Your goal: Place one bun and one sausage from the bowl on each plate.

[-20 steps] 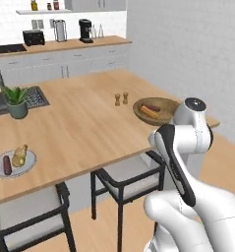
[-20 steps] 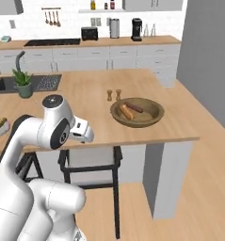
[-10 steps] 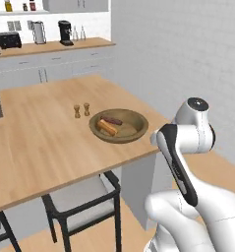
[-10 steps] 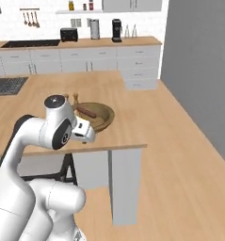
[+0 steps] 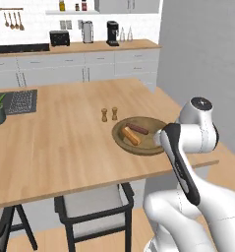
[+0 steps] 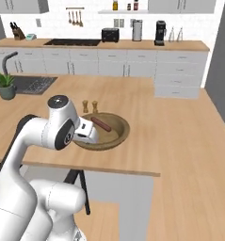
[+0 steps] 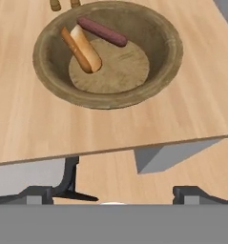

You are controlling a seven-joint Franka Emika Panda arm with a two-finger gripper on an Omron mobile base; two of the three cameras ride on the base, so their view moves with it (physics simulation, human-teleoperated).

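The wooden bowl (image 7: 108,52) sits in the upper half of the hand view, near the counter's (image 7: 34,128) front edge, which crosses that frame below centre. In the left base view the bowl (image 5: 141,135) lies right of centre, just beside the arm's forearm. Inside it rest a split bun (image 7: 86,47), orange-brown with a pale inside, and a dark red sausage (image 7: 102,31) towards the bowl's upper rim, apart from the bun.

The gripper (image 7: 113,193) hangs short of the counter edge at the bottom of the hand view, its two dark fingertips (image 7: 39,193) spread wide and empty.

Risks, as judged from here:
- The bun is split; closing on one half could drag or pinch the other.
- The bowl has a thick raised rim and sloping walls; a low approach from the counter edge could strike the rim and shove the bowl.
- The sausage is a smooth, slim cylinder and could roll out of a poorly centred grip.

Materials: the bowl is round, shallow, matt brown wood with a lighter flat floor. The counter is light wood grain. Two small wooden shakers (image 5: 109,114) stand just beyond the bowl, left of centre in the left base view.
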